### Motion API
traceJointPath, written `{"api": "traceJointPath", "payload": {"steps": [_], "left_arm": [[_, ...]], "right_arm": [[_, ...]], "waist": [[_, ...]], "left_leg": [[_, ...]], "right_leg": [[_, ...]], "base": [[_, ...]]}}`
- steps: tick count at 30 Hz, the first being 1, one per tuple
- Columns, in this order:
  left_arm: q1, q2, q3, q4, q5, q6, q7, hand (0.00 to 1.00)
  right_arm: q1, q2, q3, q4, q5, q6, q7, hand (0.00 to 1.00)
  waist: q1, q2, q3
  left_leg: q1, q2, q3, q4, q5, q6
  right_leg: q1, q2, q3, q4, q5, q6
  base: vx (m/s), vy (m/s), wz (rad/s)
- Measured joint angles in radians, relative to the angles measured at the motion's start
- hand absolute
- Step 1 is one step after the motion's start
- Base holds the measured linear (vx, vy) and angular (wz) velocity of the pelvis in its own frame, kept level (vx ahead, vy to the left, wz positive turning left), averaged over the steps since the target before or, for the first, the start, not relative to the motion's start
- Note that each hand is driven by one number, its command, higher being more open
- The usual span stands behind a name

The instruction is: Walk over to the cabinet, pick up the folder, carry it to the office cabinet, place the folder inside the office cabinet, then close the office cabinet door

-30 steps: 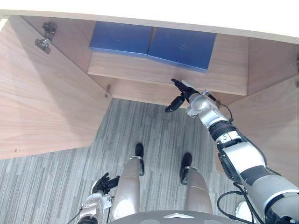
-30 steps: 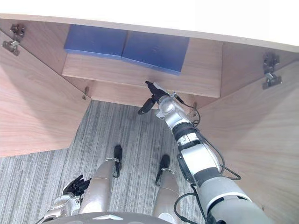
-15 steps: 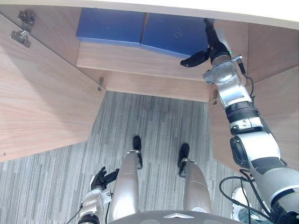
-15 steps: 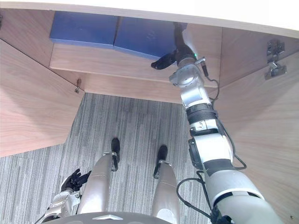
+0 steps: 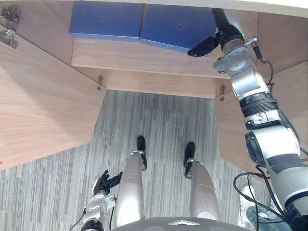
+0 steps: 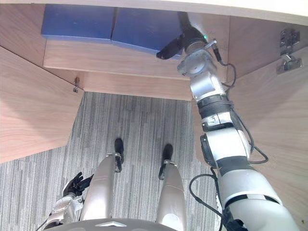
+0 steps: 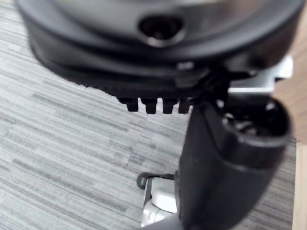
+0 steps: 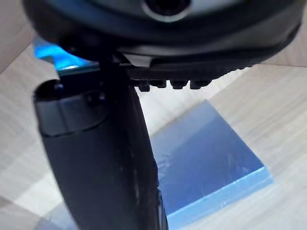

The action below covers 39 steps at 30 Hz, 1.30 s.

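Observation:
Two blue folders lie flat side by side on the shelf point(image 5: 144, 55) of the open wooden cabinet: a left folder point(image 5: 106, 20) and a right folder point(image 5: 175, 26). My right hand point(image 5: 225, 33) reaches up to the right folder's right edge, with its fingers straight along that side and its thumb point(image 5: 202, 46) spread out over the folder's front corner. Past the thumb point(image 8: 96, 158) in the right wrist view lies the blue folder point(image 8: 206, 163) on pale wood. My left hand point(image 5: 103, 184) hangs low beside me over the carpet, fingers relaxed and holding nothing.
The cabinet's left door point(image 5: 43, 101) swings out wide at the left, with a metal hinge point(image 5: 8, 33) near its top. Its right door point(image 5: 288, 96) stands open behind my right arm. Grey striped carpet point(image 5: 159, 120) covers the floor below the shelf.
My right hand has risen from below the shelf's front edge to the right folder's corner. The whole picture has shifted, bringing the shelf closer. The left hand has stayed put.

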Motion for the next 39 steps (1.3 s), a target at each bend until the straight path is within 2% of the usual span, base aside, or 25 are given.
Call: {"api": "traceJointPath", "payload": {"steps": [4,10,16,24,29,39], "left_arm": [[-0.001,-0.003,-0.002,-0.002,0.003,-0.001,0.006,1.0],[-0.001,-0.004,-0.004,-0.002,0.005,-0.001,0.027,1.0],[-0.004,-0.005,-0.005,-0.002,0.007,-0.004,0.031,1.0],[-0.01,-0.002,-0.012,0.0,0.01,-0.014,0.033,1.0],[-0.01,0.002,-0.025,0.0,0.01,-0.015,0.036,1.0],[-0.01,0.012,-0.047,0.022,0.01,-0.015,0.039,1.0]], "right_arm": [[0.002,0.0,0.015,0.001,-0.288,0.001,-0.004,1.0],[0.021,-0.001,0.022,-0.014,-0.496,0.019,-0.047,1.0],[0.092,-0.003,0.025,-0.047,-0.539,0.02,-0.052,1.0],[0.208,-0.01,0.146,-0.052,-0.622,-0.018,-0.056,1.0],[0.234,-0.009,0.198,-0.028,-0.667,-0.037,-0.055,1.0],[0.219,-0.001,0.278,0.029,-0.654,-0.055,-0.026,1.0]], "waist": [[0.0,0.005,0.005],[0.001,0.005,0.006],[0.005,0.004,0.006],[0.012,-0.003,0.016],[0.017,-0.003,0.016],[0.023,-0.008,0.019]], "left_leg": [[-0.004,-0.001,0.001,-0.003,0.0,0.0],[-0.005,-0.001,0.0,-0.009,0.0,0.0],[-0.013,-0.002,-0.004,-0.009,0.0,0.0],[-0.029,-0.002,-0.012,0.002,0.0,-0.001],[-0.032,-0.002,-0.012,0.002,0.001,-0.001],[-0.035,-0.003,-0.012,-0.001,0.002,-0.002]], "right_leg": [[-0.006,0.0,0.001,0.0,0.0,0.0],[-0.008,0.0,-0.001,-0.001,-0.002,-0.003],[-0.014,0.0,-0.004,0.0,-0.003,-0.004],[-0.036,-0.001,-0.004,0.033,-0.015,-0.008],[-0.039,-0.002,-0.003,0.034,-0.015,-0.008],[-0.043,-0.003,-0.004,0.034,-0.015,-0.008]], "base": [[0.0,-0.01,-0.01],[0.01,-0.016,0.01],[0.0,0.0,0.0],[-0.01,-0.037,0.02],[0.0,0.0,0.0],[0.0,-0.003,0.0]]}}
